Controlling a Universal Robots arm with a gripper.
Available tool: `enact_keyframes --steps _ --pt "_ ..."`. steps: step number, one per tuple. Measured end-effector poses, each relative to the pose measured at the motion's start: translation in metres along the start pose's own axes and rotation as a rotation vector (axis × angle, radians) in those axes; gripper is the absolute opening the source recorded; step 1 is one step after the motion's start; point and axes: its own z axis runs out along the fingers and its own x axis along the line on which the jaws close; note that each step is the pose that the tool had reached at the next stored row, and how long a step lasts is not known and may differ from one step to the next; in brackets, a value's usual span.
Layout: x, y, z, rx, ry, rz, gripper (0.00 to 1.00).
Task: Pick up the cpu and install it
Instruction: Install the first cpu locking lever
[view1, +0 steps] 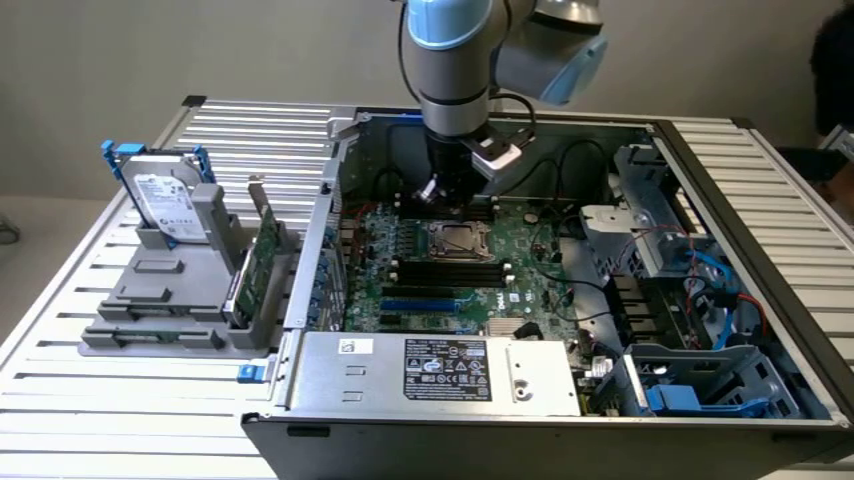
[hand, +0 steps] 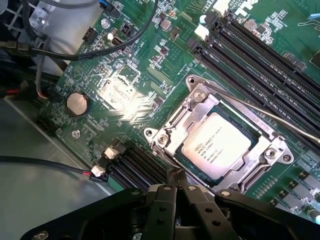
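The small flat square cpu with its silvery-beige metal top (hand: 216, 145) lies seated in the silver metal socket frame (hand: 172, 122) on the green motherboard (hand: 145, 65). The black gripper (hand: 176, 192) hangs just beside that socket's edge, its fingers (hand: 169, 187) pinched together and holding nothing. The cpu sits just beyond the fingertips, flat and square within the frame. In the exterior view the gripper (view1: 430, 195) hovers above the socket inside the open computer case (view1: 441, 370).
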Motion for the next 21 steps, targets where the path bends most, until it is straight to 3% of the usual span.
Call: enact_keyframes --steps 21 --pt "0.0083 0.0066 0.0016 -0.0004 -0.0014 -0.009 0.11"
